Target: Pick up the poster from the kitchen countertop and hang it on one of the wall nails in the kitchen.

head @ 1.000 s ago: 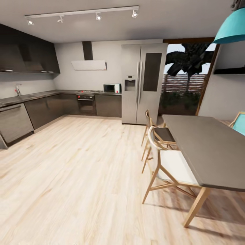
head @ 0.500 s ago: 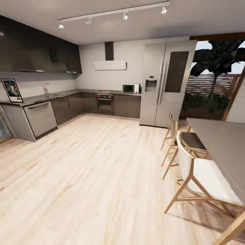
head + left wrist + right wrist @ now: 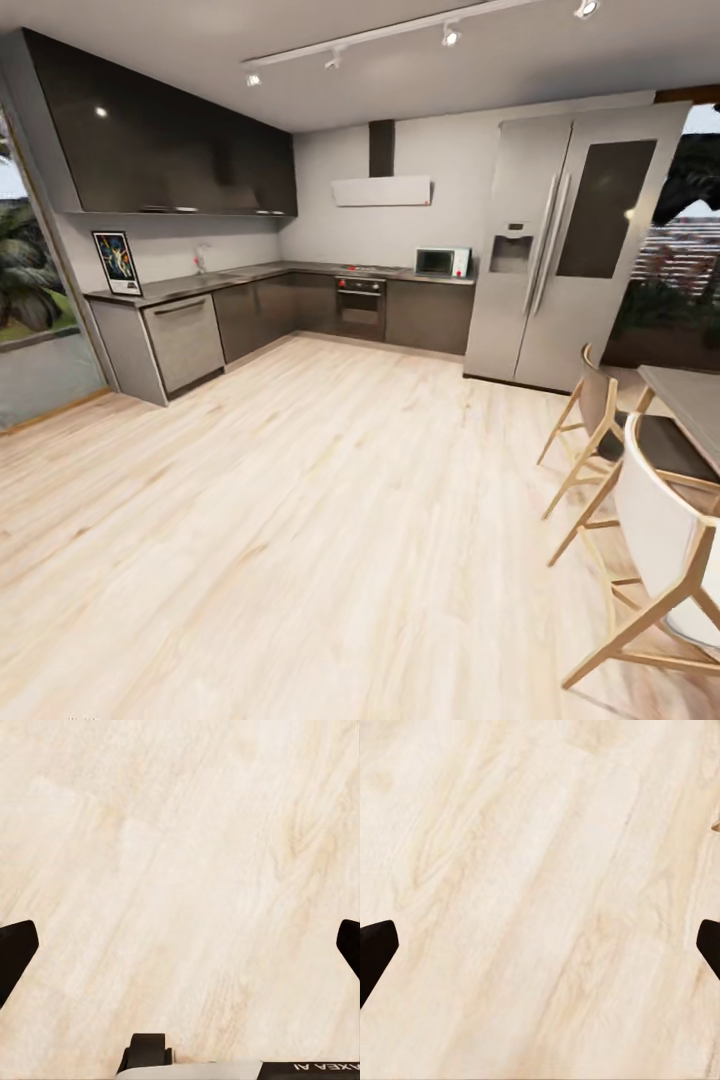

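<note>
Left gripper: fingers spread wide, dark tips at opposite sides of the left wrist view, nothing between them, pale wood floor beneath. Right gripper: same, fingers spread wide, empty, over the same floor. Both aimed down at the planks, so arms judged to hang low in a travel pose.

Poster upright at the left end of the kitchen countertop, leaning against the wall under the dark upper cabinets, just beside the glass door. Sink tap further along the counter; oven, microwave, fridge along the far wall. Chairs near the right edge. No wall nail made out.

Risks, judged: poster well apart, long drive left, chairs close on the right could get clipped on a turn. Poster stands right at the counter end, so a sloppy reach could tip it flat or knock it off. Nail too small to spot from here, could cost search time.
</note>
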### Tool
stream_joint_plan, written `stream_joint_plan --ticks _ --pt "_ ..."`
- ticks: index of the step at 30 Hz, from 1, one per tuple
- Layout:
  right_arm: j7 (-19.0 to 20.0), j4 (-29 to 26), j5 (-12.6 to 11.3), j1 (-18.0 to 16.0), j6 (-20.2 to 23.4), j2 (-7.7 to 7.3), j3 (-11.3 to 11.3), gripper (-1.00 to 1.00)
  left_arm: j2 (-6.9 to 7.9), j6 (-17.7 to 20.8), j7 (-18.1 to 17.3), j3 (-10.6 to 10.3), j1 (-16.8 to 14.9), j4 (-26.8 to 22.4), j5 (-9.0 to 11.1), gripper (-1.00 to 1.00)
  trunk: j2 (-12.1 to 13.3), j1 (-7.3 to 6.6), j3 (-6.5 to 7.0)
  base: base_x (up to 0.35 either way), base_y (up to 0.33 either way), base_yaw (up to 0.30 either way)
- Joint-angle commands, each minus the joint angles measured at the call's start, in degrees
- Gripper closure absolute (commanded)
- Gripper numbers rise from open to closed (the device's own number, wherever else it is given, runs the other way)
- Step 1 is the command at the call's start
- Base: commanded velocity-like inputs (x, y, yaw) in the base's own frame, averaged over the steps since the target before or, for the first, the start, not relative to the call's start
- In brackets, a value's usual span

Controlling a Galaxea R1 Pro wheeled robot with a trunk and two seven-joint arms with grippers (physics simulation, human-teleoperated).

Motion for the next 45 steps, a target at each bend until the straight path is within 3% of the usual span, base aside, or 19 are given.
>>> stream_joint_plan --ticks 1,18,45 --pt "0.06 0.02 0.06 -0.02 -0.09 -0.07 0.07 -1.00 -0.03 0.01 0.00 0.10 0.02 -0.06 0.01 -1.00 -0.03 0.03 -0.05 0.256 0.227 0.144" --pt "0.21 0.04 0.01 -0.02 -0.03 -0.46 0.04 -1.00 -0.03 0.05 0.00 0.10 0.02 -0.07 -0.01 -1.00 -0.03 0.03 -0.08 0.276 0.203 0.027" --pt "0.19 0.11 0.06 -0.02 0.05 -0.16 -0.04 -1.00 -0.03 0.14 0.00 0.09 0.02 -0.07 -0.03 -1.00 -0.03 0.03 -1.68 0.336 0.013 0.177"
